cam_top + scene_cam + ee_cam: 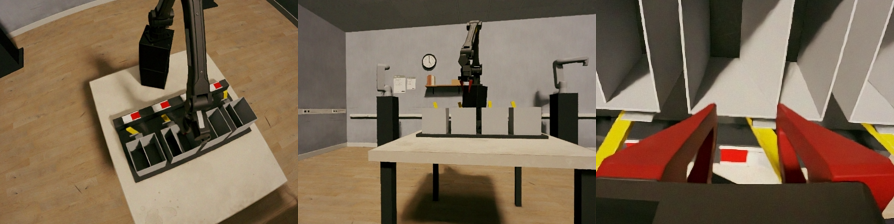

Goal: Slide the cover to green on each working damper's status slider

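Four grey open-topped duct dampers stand in a row on a black base (140,178) (531,136): the first (146,156) (434,120), second (175,146) (463,120), third (219,123) (494,120) and fourth (242,111) (527,120). Each visible slider shows red: the first (135,115), second (164,104) and fourth (217,85). The arm hides the third. Yellow levers (132,130) (165,117) (225,94) stick out behind the dampers. My gripper (198,135) (466,86) (746,112) hangs well above the row, between the second and third dampers. Its red fingers stand apart and empty. In the wrist view a yellow lever (765,149) and a red patch (733,155) lie below them.
The base lies on a white table (200,191) (473,150). My arm's black pedestal (154,60) stands behind the sliders. Two more black pedestals (387,118) (564,115) with idle arms flank the table.
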`<action>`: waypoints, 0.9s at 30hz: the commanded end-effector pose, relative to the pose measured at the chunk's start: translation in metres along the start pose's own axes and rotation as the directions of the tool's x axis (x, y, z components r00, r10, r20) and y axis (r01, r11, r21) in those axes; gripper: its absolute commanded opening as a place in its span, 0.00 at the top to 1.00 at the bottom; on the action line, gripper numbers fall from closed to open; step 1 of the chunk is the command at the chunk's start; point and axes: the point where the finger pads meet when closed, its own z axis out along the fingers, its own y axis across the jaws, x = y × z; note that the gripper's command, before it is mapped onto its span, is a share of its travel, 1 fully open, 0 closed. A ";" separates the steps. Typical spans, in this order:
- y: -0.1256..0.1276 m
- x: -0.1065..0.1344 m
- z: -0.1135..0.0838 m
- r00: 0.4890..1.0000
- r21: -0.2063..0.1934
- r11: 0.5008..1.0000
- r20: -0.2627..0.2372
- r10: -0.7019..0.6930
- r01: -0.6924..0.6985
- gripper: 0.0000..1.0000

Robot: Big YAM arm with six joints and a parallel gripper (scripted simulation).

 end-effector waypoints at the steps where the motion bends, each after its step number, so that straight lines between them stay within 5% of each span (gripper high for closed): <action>1: -0.025 -0.014 -0.016 0.996 0.018 0.997 0.041 0.077 -0.078 0.64; 27: -0.018 -0.013 -0.014 0.997 0.015 0.998 0.035 0.063 -0.063 0.64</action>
